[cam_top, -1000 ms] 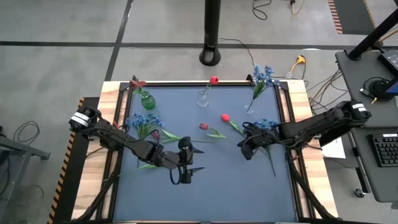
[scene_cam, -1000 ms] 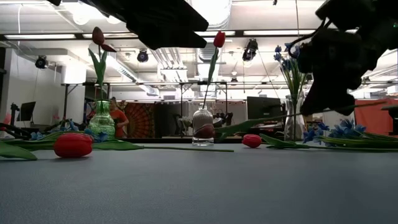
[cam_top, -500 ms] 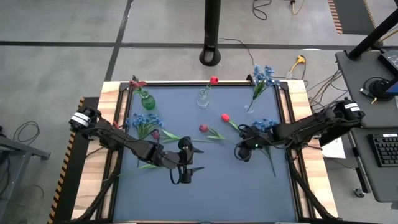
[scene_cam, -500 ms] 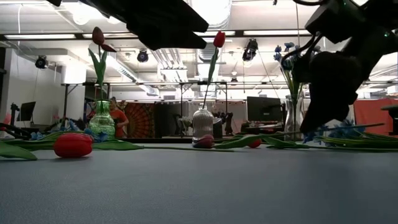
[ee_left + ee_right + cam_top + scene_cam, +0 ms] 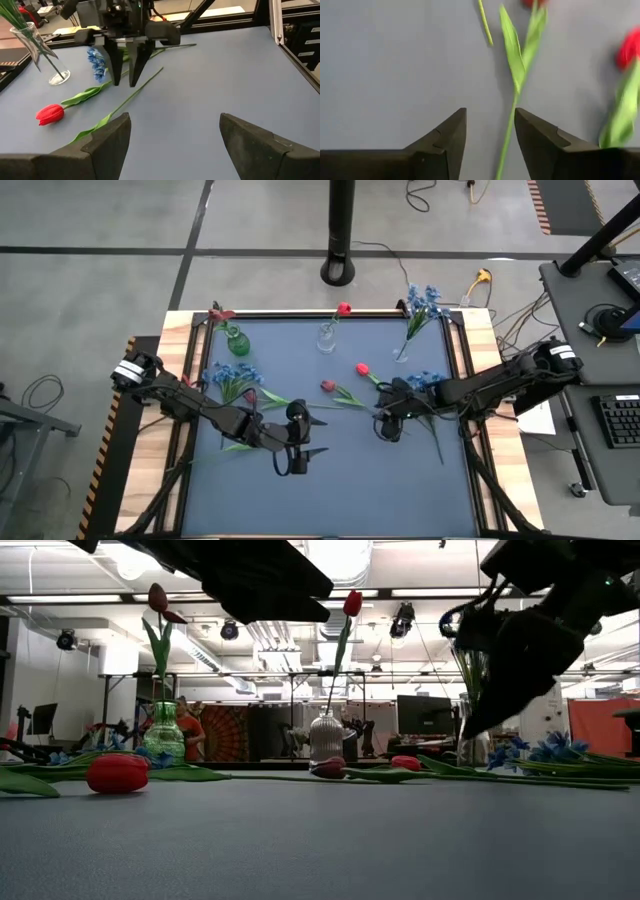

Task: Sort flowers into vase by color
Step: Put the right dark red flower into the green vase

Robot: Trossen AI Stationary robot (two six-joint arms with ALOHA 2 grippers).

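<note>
Two red tulips lie flat on the blue surface point(image 5: 330, 480) near its middle: one point(image 5: 362, 369) with its bud toward the far edge, the other point(image 5: 327, 384) just left of it, each trailing a thin green stem and long leaves toward the right. A blue bunch point(image 5: 432, 380) lies by the right edge, and another blue bunch point(image 5: 232, 374) lies at the left with a maroon bloom point(image 5: 250, 395) beside it. At the far edge stand three vases: a green one point(image 5: 237, 341) holding a maroon flower point(image 5: 219, 313), a clear one point(image 5: 327, 336) holding a red tulip point(image 5: 344, 309), and a second clear one point(image 5: 401, 354) holding blue blossoms point(image 5: 424, 299). The right gripper point(image 5: 388, 424) points down just above the surface, right of centre, its fingers point(image 5: 445, 137) parted with a green stem point(image 5: 507, 135) running between them but not clamped; the right wrist view shows leaves and a red bud ahead. The left gripper point(image 5: 305, 438) hangs left of centre, reaching in from the left edge, its fingers point(image 5: 107, 140) spread wide and holding nothing.
</note>
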